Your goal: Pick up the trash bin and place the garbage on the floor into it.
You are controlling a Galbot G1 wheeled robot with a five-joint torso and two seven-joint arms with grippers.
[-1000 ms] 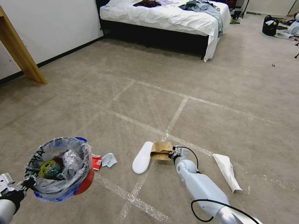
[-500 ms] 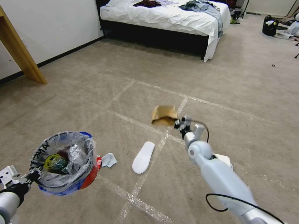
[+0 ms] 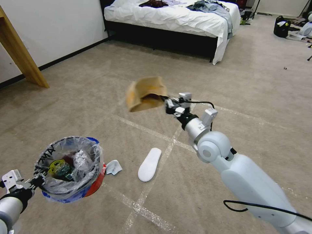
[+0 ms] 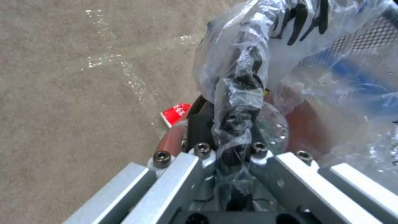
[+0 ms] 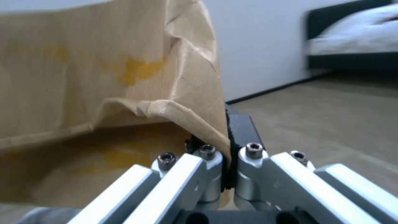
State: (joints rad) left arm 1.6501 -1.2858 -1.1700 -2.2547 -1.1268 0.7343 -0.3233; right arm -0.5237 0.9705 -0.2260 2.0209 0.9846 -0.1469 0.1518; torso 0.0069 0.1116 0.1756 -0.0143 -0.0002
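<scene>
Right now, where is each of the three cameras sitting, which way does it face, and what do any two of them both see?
Head view: on the robot's head, facing forward and down at the floor; both arms show, the left gripper holding the trash bin, the right gripper holding the brown paper bag.
Left wrist view: on the left wrist, facing the bin's bagged rim; its own metal fingers show.
Right wrist view: on the right wrist, facing the bag; its fingers show.
Shared: head and right wrist both see the bag and the bed.
</scene>
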